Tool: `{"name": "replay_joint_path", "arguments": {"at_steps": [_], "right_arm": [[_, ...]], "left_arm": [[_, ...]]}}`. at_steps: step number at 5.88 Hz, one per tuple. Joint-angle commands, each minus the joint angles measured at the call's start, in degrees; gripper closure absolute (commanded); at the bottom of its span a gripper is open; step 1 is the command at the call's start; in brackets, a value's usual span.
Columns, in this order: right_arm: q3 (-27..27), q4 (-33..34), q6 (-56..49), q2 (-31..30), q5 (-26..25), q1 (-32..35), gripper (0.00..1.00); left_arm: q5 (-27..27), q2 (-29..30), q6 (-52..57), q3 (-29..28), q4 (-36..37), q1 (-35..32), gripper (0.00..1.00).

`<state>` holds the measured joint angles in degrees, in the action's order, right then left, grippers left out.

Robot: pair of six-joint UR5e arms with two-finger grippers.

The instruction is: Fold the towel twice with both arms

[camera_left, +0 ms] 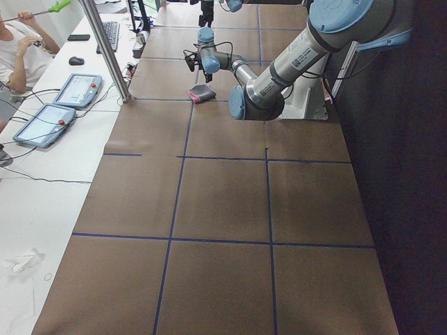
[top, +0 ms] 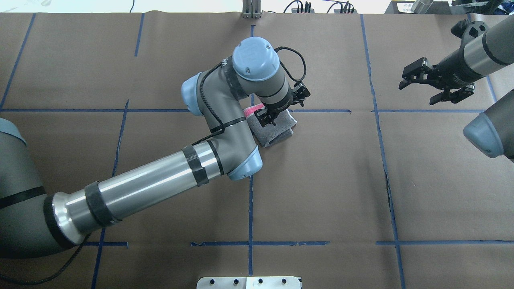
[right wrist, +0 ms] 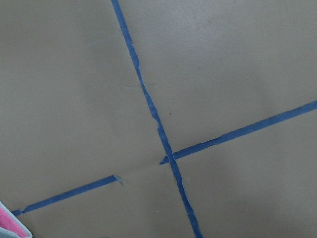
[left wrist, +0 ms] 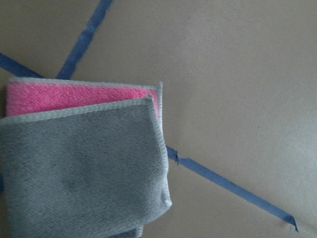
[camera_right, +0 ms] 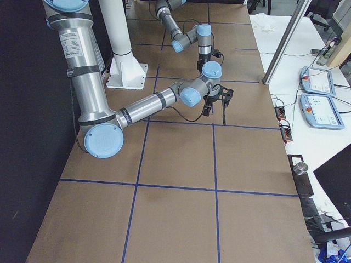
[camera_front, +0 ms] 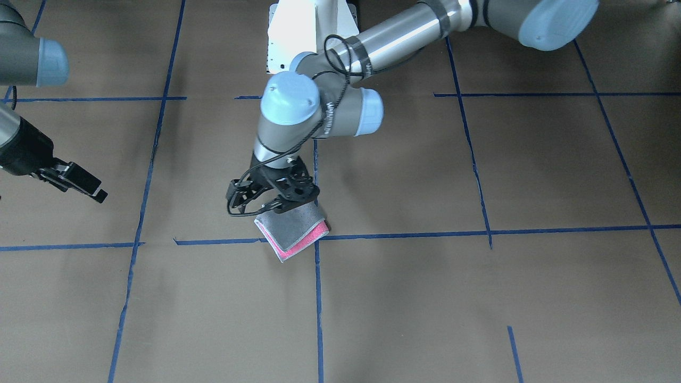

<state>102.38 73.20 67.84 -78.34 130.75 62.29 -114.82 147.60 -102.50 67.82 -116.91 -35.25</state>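
The towel (camera_front: 298,230) lies folded on the brown table near a crossing of blue tape lines. Its dark grey face is up and a bright pink strip shows along one edge. It also shows in the overhead view (top: 278,131), the exterior left view (camera_left: 202,93) and the left wrist view (left wrist: 84,168). My left gripper (camera_front: 274,205) hovers right over the towel's far edge with its jaws spread, holding nothing. My right gripper (top: 416,93) is open and empty, far off to the side (camera_front: 94,189). Its wrist view catches only a pink towel corner (right wrist: 10,225).
The white pedestal base (camera_front: 311,32) stands behind the towel. Blue tape lines (right wrist: 168,158) divide the brown table cover into squares. A metal post (camera_left: 105,52) and tablets (camera_left: 42,124) stand on the white side table. A person (camera_left: 17,49) sits at its far end.
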Motion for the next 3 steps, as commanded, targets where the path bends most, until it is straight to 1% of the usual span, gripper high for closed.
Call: {"name": "replay_joint_path", "arguments": {"at_steps": [1, 2, 3], "right_arm": [[1.33, 0.1, -9.86, -4.16, 0.29, 3.08, 0.0], [2.12, 0.27, -18.88, -7.75, 0.73, 5.97, 0.0], [2.21, 3.84, -31.76, -10.31, 1.34, 10.61, 0.0]], "left_arm": [[-5.31, -15.77, 9.26, 20.93, 8.65, -4.64, 0.0], [-5.32, -22.47, 18.82, 31.22, 16.29, -6.83, 0.0], [-5.41, -29.24, 28.49, 39.85, 22.1, -9.98, 0.0]]}}
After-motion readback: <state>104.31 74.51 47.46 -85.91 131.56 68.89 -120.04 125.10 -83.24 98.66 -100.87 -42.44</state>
